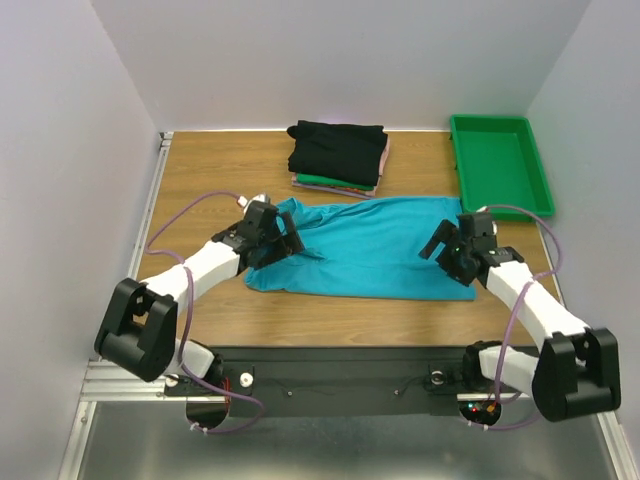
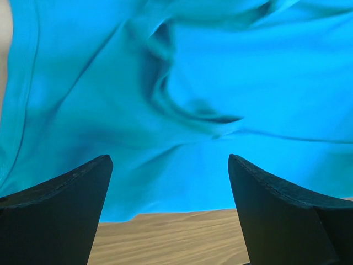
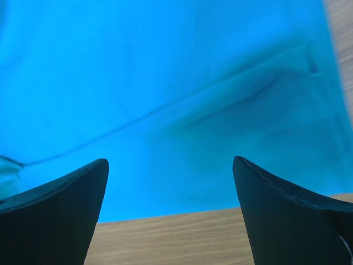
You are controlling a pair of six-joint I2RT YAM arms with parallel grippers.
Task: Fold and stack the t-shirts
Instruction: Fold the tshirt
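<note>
A teal t-shirt [image 1: 370, 250] lies spread and wrinkled across the middle of the wooden table. It fills the left wrist view [image 2: 182, 83] and the right wrist view [image 3: 165, 83]. My left gripper [image 1: 283, 243] is open and empty over the shirt's left end, its near hem between the fingers [image 2: 60, 199]. My right gripper [image 1: 447, 253] is open and empty over the shirt's right end, fingers [image 3: 287, 210] wide apart above the hem. A folded stack sits at the back: a black shirt [image 1: 337, 148] on top, green [image 1: 330, 182] and pink [image 1: 384, 158] edges beneath.
A rigid green plastic tray [image 1: 500, 165] stands at the back right corner. Bare wooden table [image 1: 200, 170] shows around the shirt and along the near edge. White walls close in the left, right and back sides.
</note>
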